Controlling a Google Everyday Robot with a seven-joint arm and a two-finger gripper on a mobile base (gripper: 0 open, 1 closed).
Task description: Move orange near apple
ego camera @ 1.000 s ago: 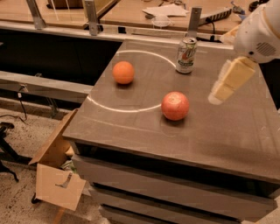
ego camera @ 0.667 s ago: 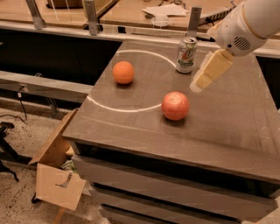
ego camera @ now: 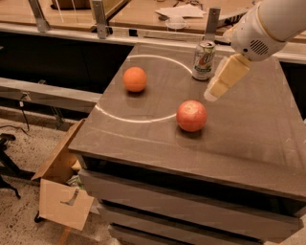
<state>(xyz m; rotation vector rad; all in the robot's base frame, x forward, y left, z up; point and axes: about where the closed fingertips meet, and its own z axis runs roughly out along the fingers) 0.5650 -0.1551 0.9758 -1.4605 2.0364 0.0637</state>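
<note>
The orange [ego camera: 135, 79] is a small, bright orange ball on the left part of the grey table top [ego camera: 143, 139]. The apple [ego camera: 191, 115] is a larger reddish-pink ball with pale streaks, nearer the middle and front. My gripper [ego camera: 213, 93] hangs on the white arm [ego camera: 267, 24] from the upper right. It is above the table, just right of the soda can and above and right of the apple. It touches neither fruit and holds nothing that I can see. The orange lies well to its left.
A soda can [ego camera: 203, 60] stands upright at the back of the table, just left of the gripper. A white arc [ego camera: 138, 119] is drawn on the table top. An open cardboard box [ego camera: 62, 191] sits on the floor at the table's front left. A counter [ego camera: 143, 14] runs behind.
The gripper has moved left from near the table's right side to a spot beside the can and above the apple. The orange, apple and can have not moved.
</note>
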